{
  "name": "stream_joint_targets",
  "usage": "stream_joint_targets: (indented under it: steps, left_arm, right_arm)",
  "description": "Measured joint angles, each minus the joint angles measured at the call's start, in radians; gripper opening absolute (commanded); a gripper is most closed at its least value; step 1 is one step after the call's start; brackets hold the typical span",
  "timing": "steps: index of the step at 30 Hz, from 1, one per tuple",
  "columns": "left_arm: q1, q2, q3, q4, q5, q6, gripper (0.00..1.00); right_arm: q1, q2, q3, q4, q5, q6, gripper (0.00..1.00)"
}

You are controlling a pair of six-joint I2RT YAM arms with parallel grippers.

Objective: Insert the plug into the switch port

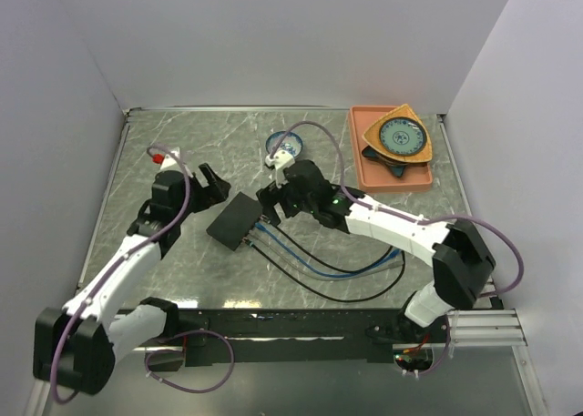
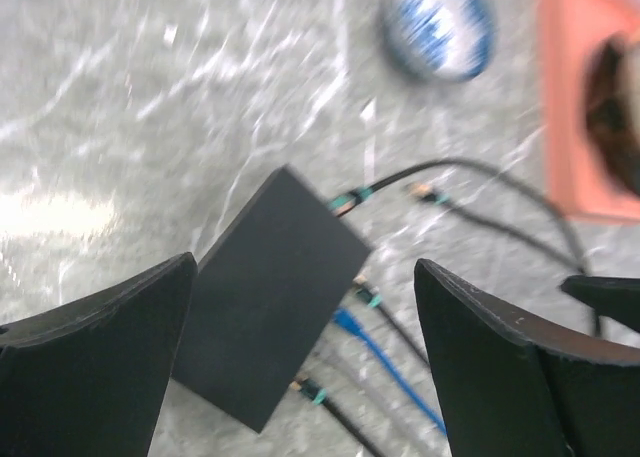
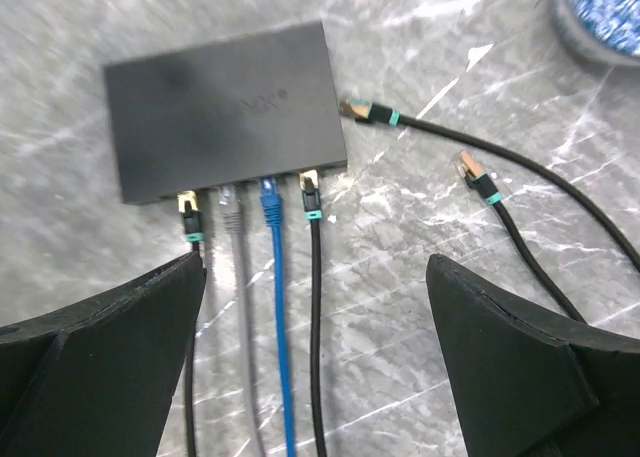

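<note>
The switch [image 1: 235,220] is a flat matte-black box lying at an angle in the middle of the table. It also shows in the left wrist view [image 2: 270,297] and the right wrist view [image 3: 225,107]. Several cables end at its port edge: a black plug [image 3: 188,212], a grey plug [image 3: 232,209], a blue plug [image 3: 270,197] and another black plug [image 3: 312,192]. Two gold-tipped black plugs lie loose, one by the switch's corner [image 3: 365,110] and one farther off [image 3: 478,175]. My left gripper [image 1: 211,184] [image 2: 305,267] is open and empty just left of the switch. My right gripper [image 1: 273,202] [image 3: 316,260] is open and empty above the cables.
An orange tray [image 1: 401,181] with a patterned plate stands at the back right. A small blue-and-white dish [image 1: 284,145] sits behind the switch. The cables loop over the table toward the right arm's base. White walls close in the table.
</note>
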Motion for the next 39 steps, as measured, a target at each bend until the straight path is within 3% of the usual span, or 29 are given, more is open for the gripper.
stream_joint_targets:
  steps: [18, 33, 39]
  left_arm:
    - [0.000, -0.379, -0.135, 0.101, -0.053, -0.051, 0.96]
    - [0.000, -0.397, -0.140, 0.101, -0.124, -0.056, 0.96]
    - [0.000, -0.458, -0.140, 0.093, -0.159, -0.056, 0.96]
  right_arm:
    - [0.000, -0.240, -0.196, 0.026, 0.060, 0.108, 0.99]
    - [0.000, -0.683, -0.536, 0.007, 0.233, 0.169, 0.99]
    - [0.002, -0.833, -0.597, 0.000, 0.256, 0.163, 0.99]
